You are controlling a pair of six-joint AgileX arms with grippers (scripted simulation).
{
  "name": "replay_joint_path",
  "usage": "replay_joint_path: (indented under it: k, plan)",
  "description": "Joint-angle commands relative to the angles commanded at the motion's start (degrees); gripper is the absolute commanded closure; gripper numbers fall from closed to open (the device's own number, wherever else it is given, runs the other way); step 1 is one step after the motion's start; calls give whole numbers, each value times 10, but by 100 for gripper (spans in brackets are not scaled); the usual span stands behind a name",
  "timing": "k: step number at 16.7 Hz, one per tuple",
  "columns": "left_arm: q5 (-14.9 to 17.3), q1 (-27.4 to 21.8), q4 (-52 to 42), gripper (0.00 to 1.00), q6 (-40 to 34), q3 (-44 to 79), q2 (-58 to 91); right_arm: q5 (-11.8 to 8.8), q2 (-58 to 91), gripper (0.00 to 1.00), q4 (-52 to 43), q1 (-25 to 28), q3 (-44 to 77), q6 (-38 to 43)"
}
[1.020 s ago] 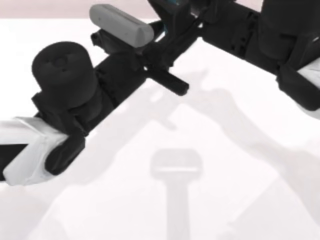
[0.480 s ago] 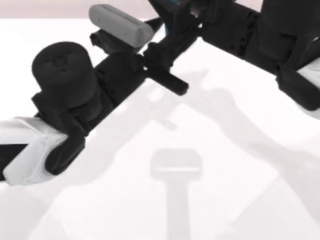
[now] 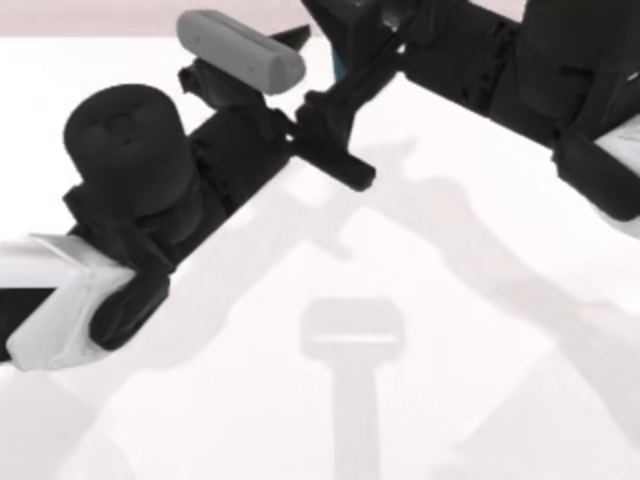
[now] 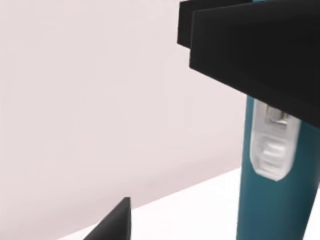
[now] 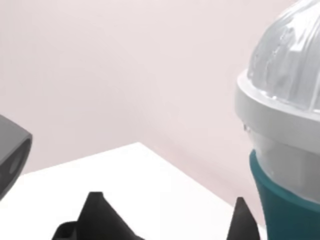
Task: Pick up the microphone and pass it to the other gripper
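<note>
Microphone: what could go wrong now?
In the right wrist view, the microphone sits beside the open fingertips of the right gripper, not between them. Closing now would likely miss it or knock it. In the top view, the left arm and the right arm crowd close together, so they might bump.

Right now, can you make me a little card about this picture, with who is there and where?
microphone: teal handle, white switch strip, silvery mesh head; at the table's far middle, where both arms meet
left pincer: right beside the microphone, under a grey block
right pincer: open, nothing between its tips; microphone just off to one side
who holds it: cannot tell
table: white, with the arms' shadows on it
</note>
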Motion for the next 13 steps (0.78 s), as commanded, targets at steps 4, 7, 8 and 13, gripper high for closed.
replay_joint_path:
  k: [4, 7, 8, 13]
  plan:
    - [-10, 7, 0, 0, 7, -6, 4, 5, -5, 100, 1, -3, 4, -3]
    - [-4, 17, -3, 0, 7, -47, -38, -15, -21, 100, 0, -23, -13, 0]
    - [-2, 22, -4, 0, 7, -69, -61, -25, -29, 100, 0, -32, -21, 0]
    - [11, 41, -4, 0, 5, -153, -147, -67, -62, 100, 1, -68, -52, -4]
